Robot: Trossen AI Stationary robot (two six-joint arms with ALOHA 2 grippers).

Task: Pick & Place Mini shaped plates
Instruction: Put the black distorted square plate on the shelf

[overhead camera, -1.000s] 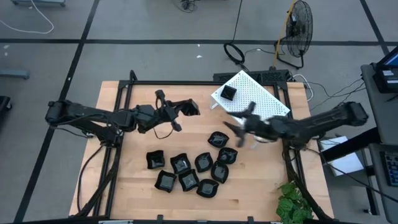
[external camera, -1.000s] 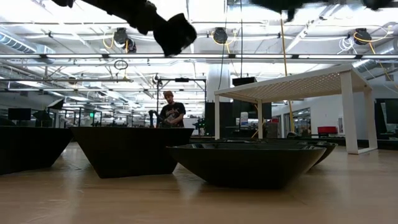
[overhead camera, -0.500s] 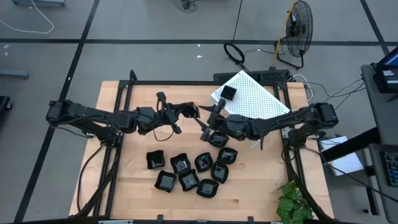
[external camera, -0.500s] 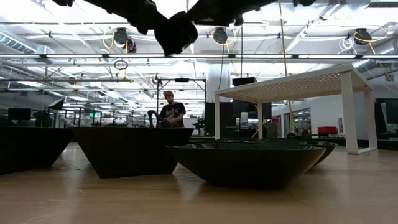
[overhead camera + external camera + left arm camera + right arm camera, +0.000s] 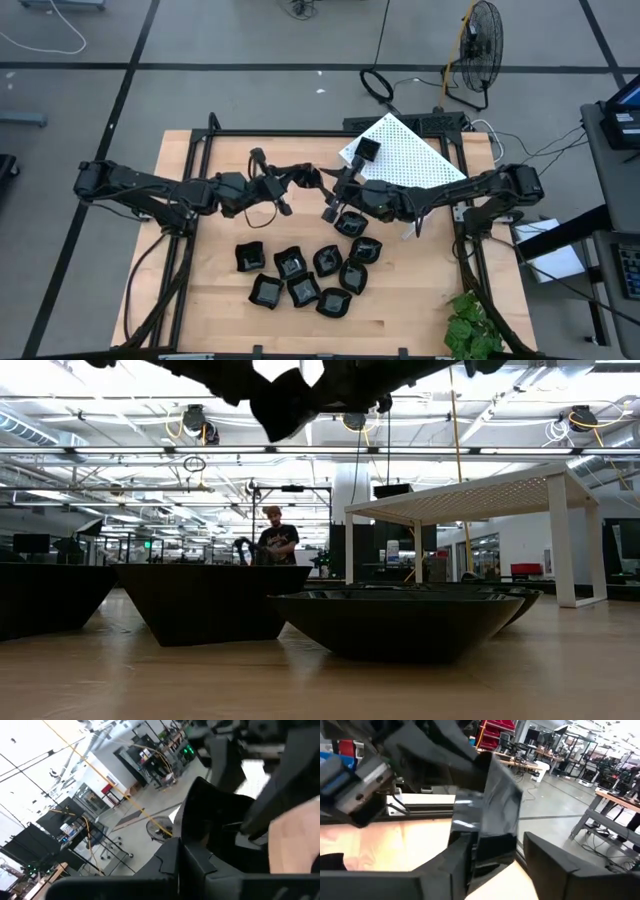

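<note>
A mini shaped plate (image 5: 309, 176), black and glossy, hangs high over the table's far middle, and my left gripper (image 5: 296, 179) is shut on it. From the right, my right gripper (image 5: 332, 192) meets it, open, with the plate's free edge (image 5: 492, 837) between its fingers. In the low view the plate (image 5: 283, 405) shows dark at the top. Several more black plates (image 5: 302, 275) rest on the wooden table, and one (image 5: 367, 150) sits on the white perforated rack (image 5: 415, 160). My left gripper pinches one edge of the plate (image 5: 192, 847) between its two fingers, coming level from the table's left. The plate is lifted clear and stands on edge, sticking out beyond the fingertips. My right gripper has the plate close beside one finger (image 5: 457, 860); I cannot tell whether it touches.
The rack stands at the far right of the table (image 5: 200, 300). A plant (image 5: 470, 330) sits at the near right corner. Black frame rails run along both sides. A person (image 5: 272, 542) stands far off in the room behind.
My right gripper has swept toward the table's left, from over the plates near the rack to the plate held by my left gripper, and now stands at that plate's free edge. The held plate has stayed where it was.
</note>
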